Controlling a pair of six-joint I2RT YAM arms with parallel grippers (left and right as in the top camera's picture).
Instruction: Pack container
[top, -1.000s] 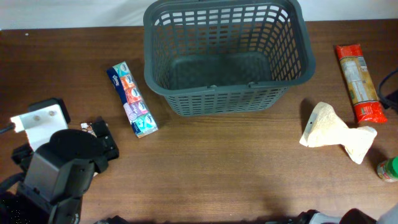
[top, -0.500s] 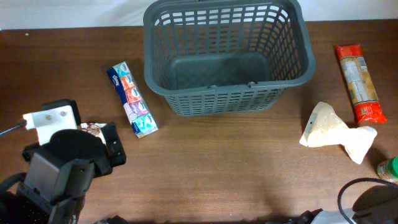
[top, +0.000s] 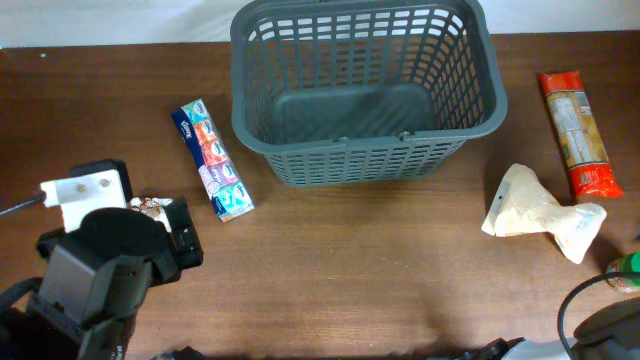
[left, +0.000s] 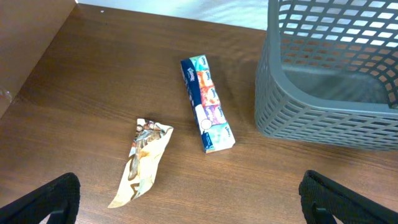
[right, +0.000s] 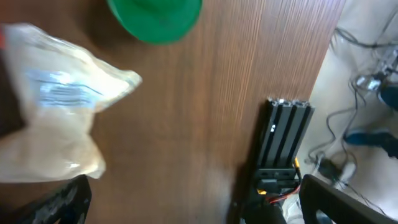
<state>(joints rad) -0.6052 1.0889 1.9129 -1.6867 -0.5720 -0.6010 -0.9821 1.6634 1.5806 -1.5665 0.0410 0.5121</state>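
The dark grey basket (top: 350, 160) stands empty at the back middle of the table; its corner also shows in the left wrist view (left: 323, 106). My left gripper (left: 186, 202) is open and empty, high over the front left, with a crumpled snack wrapper (left: 143, 162) just ahead of it. A colourful tissue pack (left: 207, 102) lies between the wrapper and the basket. My right gripper (right: 193, 205) is open and empty at the table's front right edge, next to a white bag (right: 50, 118) and a green-capped bottle (right: 155, 18).
A long red and orange pasta pack (top: 575, 132) lies at the far right. The white bag (top: 540, 213) lies right of the basket, and the green bottle (top: 628, 270) stands at the right edge. The tissue pack (top: 212, 160) and the wrapper (top: 152, 207) lie on the left.
My left arm moved a little to the right and forward, then held still. My right arm has come down in the overhead view at the bottom right corner. The objects have not moved.
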